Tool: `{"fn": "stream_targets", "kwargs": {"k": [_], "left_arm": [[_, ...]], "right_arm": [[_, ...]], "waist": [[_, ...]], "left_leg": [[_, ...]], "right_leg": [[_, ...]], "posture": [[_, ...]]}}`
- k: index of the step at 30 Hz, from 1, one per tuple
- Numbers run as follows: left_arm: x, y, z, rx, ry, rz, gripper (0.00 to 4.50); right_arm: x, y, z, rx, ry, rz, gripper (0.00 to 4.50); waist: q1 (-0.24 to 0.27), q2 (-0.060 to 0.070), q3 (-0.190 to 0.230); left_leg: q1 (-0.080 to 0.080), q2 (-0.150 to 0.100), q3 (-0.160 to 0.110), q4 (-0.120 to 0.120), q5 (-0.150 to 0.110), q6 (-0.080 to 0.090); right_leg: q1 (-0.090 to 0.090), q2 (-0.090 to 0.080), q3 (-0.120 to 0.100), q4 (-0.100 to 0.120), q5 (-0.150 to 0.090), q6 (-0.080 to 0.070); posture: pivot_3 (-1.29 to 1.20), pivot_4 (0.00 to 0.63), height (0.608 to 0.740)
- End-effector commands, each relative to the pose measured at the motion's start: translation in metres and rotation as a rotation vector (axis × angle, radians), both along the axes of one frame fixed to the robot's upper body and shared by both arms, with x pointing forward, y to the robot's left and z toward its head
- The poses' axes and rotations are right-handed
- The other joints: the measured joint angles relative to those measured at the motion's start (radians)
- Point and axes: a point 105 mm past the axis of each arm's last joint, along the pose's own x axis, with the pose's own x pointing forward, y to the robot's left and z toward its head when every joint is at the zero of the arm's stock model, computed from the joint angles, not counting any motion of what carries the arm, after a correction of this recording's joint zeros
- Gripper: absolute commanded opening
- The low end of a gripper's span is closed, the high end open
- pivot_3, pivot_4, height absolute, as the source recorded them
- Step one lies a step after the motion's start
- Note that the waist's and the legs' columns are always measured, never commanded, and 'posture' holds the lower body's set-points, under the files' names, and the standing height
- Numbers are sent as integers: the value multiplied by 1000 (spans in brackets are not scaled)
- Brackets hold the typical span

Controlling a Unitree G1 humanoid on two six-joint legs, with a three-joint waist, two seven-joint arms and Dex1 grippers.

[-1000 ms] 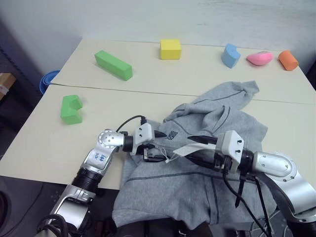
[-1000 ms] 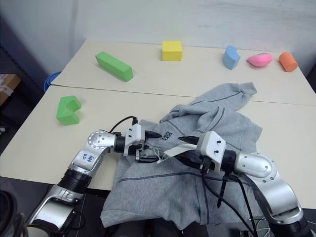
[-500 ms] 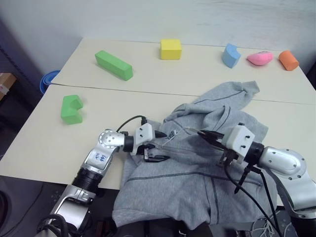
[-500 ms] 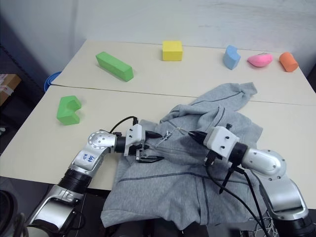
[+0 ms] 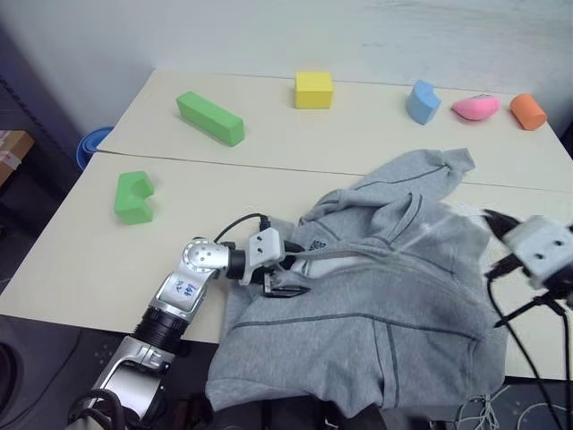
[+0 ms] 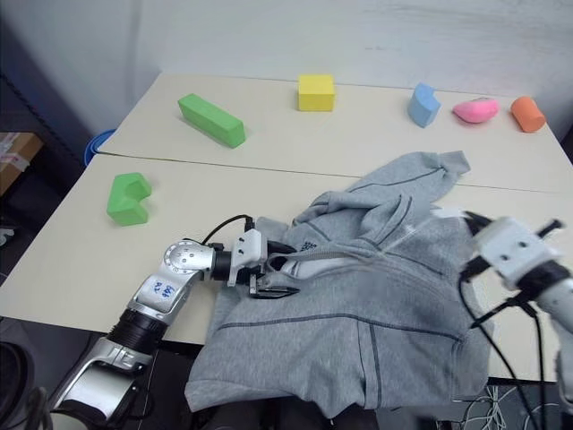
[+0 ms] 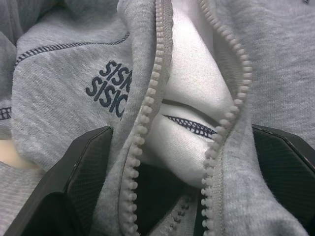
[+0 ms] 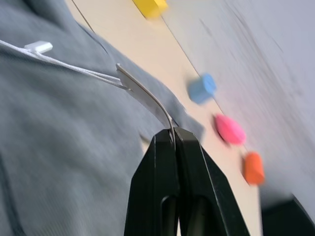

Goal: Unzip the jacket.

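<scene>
Jacket (image 5: 376, 296) is sprawled over the near edge of the table (image 5: 295, 143), zipper parted at the collar. Left claw (image 5: 285, 273) is spread wide, fingers straddling both zipper edges. Right claw (image 8: 173, 132) is pinched tight on the white hang tag (image 8: 142, 93). Further back: two green blocks (image 5: 209, 116) (image 5: 133, 196), one yellow (image 5: 313, 90), one blue (image 5: 422, 100), one pink (image 5: 474, 107), one orange (image 5: 527, 111).
</scene>
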Motion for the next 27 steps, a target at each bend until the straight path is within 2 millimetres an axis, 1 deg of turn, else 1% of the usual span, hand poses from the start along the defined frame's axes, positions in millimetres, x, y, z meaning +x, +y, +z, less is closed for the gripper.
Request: {"fn": "stream_targets", "kwargs": {"k": [1,3,5,7,11,12,14,16,18,19,20,22,23,25,27], "left_arm": [[-10,4,-21,82,55,-22,4500],[-11,6,-23,95,59,-21,4500],[-11,10,-27,122,61,-15,4500],[-11,15,-31,151,63,-8,4500],[-12,24,-40,206,92,17,4500],[-11,26,-41,216,91,23,4500],[-10,32,-44,243,74,43,4500],[-10,39,-49,278,61,46,4500],[-12,45,-54,309,56,42,4500],[-13,48,-56,325,56,46,4500],[-13,51,-59,339,55,48,4500],[-14,57,-65,377,46,46,4500],[-15,58,-66,386,46,45,4500],[-16,61,-69,399,51,43,4500],[-18,62,-72,409,56,40,4500]], "right_arm": [[-19,-52,15,-63,-92,-194,55],[-28,-75,12,-65,-93,-270,55],[-42,-109,9,-60,-93,-392,55],[-55,-136,7,-57,-106,-496,55],[-73,-163,-1,-82,-117,-608,55],[-77,-168,-1,-84,-130,-629,55],[-78,-174,5,-95,-162,-658,55],[-72,-171,16,-138,-198,-639,55],[-67,-167,23,-170,-221,-616,55],[-64,-165,32,-182,-257,-613,55],[-63,-165,39,-172,-286,-614,55],[-60,-165,57,-178,-358,-625,55],[-58,-165,62,-176,-369,-623,55],[-54,-166,67,-176,-363,-623,55],[-49,-172,68,-151,-330,-645,55]], "waist": [[-2,1,-1],[-7,1,-1],[-13,2,-1],[-15,2,-1],[-22,5,-3],[-25,6,-4],[-29,9,-6],[-37,11,-7],[-44,12,-7],[-46,14,-8],[-47,15,-9],[-47,16,-10],[-47,17,-10],[-47,19,-12],[-49,19,-12]], "left_leg": [[0,0,0,0,0,0],[1,0,1,-1,0,0],[2,0,1,-1,0,0],[3,0,2,-3,0,0],[5,1,3,-5,0,0],[6,2,4,-6,0,0],[7,2,4,-6,0,-1],[9,1,4,-7,0,-1],[17,2,7,-13,1,-1],[22,2,9,-18,1,-1],[25,3,10,-19,0,-2],[26,6,11,-19,0,-4],[26,7,12,-18,-1,-4],[28,8,15,-19,-1,-5],[30,9,17,-20,-1,-5]], "right_leg": [[0,0,0,0,0,0],[0,0,1,0,0,0],[1,0,1,0,0,0],[1,0,2,-1,0,0],[2,0,4,-2,0,0],[3,0,4,-2,0,0],[4,0,7,-3,0,0],[5,0,11,-4,0,0],[10,0,14,-6,0,0],[17,1,16,-11,-1,0],[19,1,18,-13,-2,0],[19,0,20,-13,-2,0],[19,0,21,-13,-2,0],[18,1,23,-13,-2,0],[18,2,25,-12,-2,-1]], "posture": [[0,150,740],[0,150,740],[0,150,740],[0,150,740],[0,150,740],[0,150,740],[0,150,740],[0,150,740],[0,150,740],[0,150,740],[0,150,740],[0,150,740],[0,150,740],[0,150,740],[0,150,740]]}}
